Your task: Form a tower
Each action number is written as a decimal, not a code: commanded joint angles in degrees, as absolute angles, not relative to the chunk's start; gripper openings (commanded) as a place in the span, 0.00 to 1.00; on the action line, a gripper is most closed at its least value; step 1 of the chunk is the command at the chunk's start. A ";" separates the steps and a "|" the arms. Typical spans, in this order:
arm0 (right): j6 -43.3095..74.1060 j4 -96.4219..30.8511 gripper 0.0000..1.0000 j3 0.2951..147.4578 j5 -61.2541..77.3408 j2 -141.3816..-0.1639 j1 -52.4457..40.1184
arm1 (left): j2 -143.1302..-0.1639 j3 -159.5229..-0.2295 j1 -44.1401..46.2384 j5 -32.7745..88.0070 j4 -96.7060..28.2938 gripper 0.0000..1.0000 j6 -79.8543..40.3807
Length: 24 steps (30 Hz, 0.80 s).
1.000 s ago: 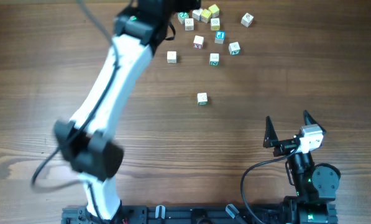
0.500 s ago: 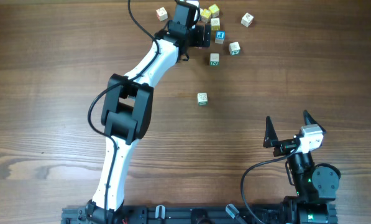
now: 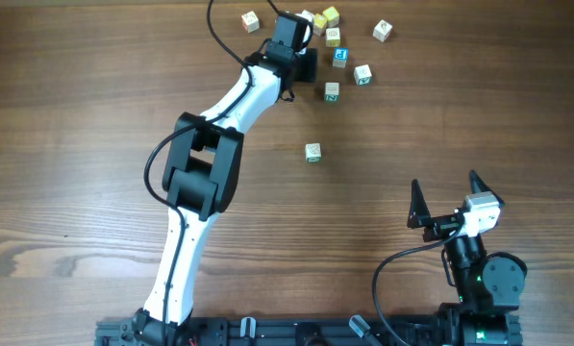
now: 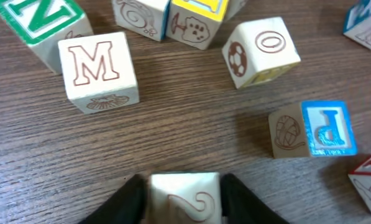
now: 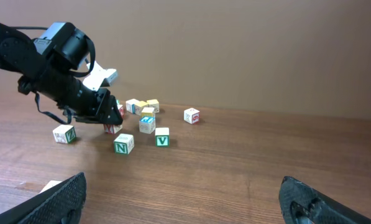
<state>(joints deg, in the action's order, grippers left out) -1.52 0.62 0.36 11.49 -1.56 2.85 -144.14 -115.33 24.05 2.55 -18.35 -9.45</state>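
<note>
Clamped in the left gripper (image 4: pixel 184 182): a pale cube (image 4: pixel 185 204), among loose letter cubes (image 4: pixel 98 71) at the far edge of the table (image 3: pixel 75 144). Standing apart at mid-table, a lone cube (image 3: pixel 312 152). Spread wide and empty, near right: the right gripper (image 3: pixel 444 181).

The left arm (image 3: pixel 248 91) has white tubular links, boxy black joint housings and a looping black cable (image 3: pixel 146 173), while the right arm (image 3: pixel 479 274) is black with a white wrist block (image 3: pixel 481 204), pointed black fingers (image 3: pixel 416 205) and a green light (image 3: pixel 478 280).
</note>
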 commanded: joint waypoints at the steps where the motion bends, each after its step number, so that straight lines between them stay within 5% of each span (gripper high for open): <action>1: -1.32 0.80 1.00 0.30 10.94 -1.30 2.57 | -144.46 -115.52 24.32 3.18 -18.83 0.33 -9.15; 11: -1.34 0.80 1.00 0.30 10.94 -1.30 2.57 | -131.22 -115.52 24.34 2.94 -28.29 0.28 -9.26; 24: -1.34 0.80 1.00 0.30 10.94 -1.30 2.57 | -113.69 -115.48 33.06 2.24 -63.72 0.31 -18.59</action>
